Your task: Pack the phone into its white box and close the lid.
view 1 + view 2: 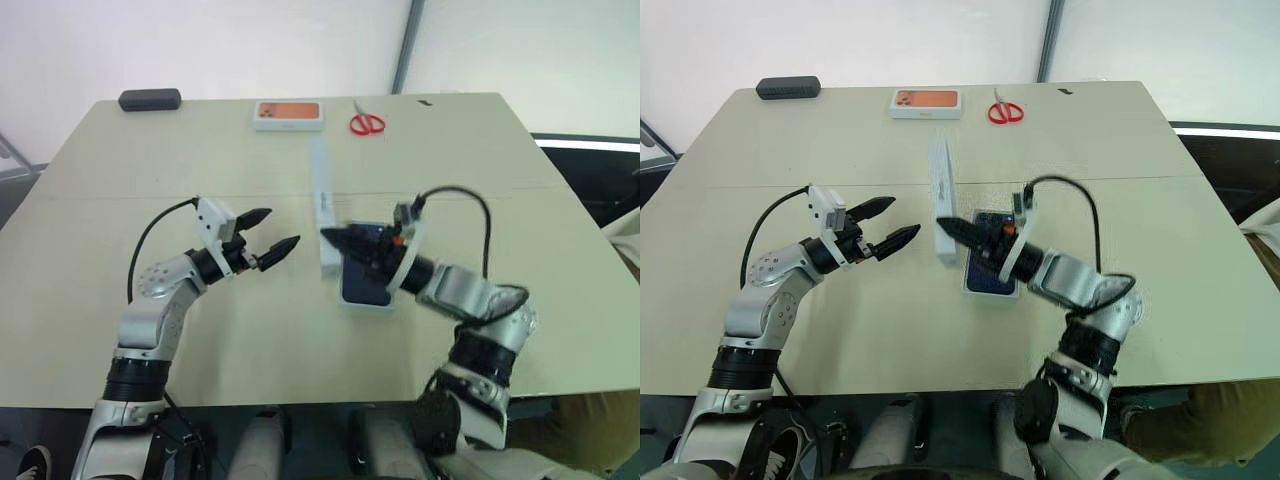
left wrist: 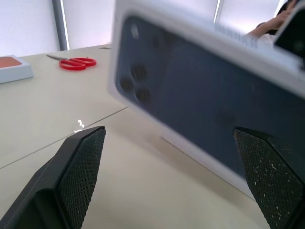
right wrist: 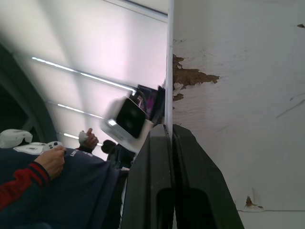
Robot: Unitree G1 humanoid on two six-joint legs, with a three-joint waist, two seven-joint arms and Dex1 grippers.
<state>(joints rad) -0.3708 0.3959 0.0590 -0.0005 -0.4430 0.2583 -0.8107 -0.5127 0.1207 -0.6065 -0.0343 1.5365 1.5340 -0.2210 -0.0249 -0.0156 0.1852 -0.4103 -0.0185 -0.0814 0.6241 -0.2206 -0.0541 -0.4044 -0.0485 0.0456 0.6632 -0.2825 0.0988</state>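
The lid (image 1: pixel 939 180) stands on edge above the table's middle, its printed phone picture (image 2: pixel 200 95) facing my left gripper. My right gripper (image 1: pixel 943 224) is shut on one thin wall of the lid (image 3: pixel 167 71), whose white inside shows torn brown patches. Below the right gripper lies the dark blue phone (image 1: pixel 988 278) in the white box (image 1: pixel 989 295), partly hidden by that gripper. My left gripper (image 1: pixel 903 216) is open and holds nothing, a short way to the left of the lid, with its fingers (image 2: pixel 81 162) pointing at the printed face.
At the table's far edge lie an orange-printed box (image 1: pixel 289 114), red scissors (image 1: pixel 367 123) and a black case (image 1: pixel 150 99). A person's hand and red sleeve (image 3: pixel 28 176) show in the right wrist view, beyond the table.
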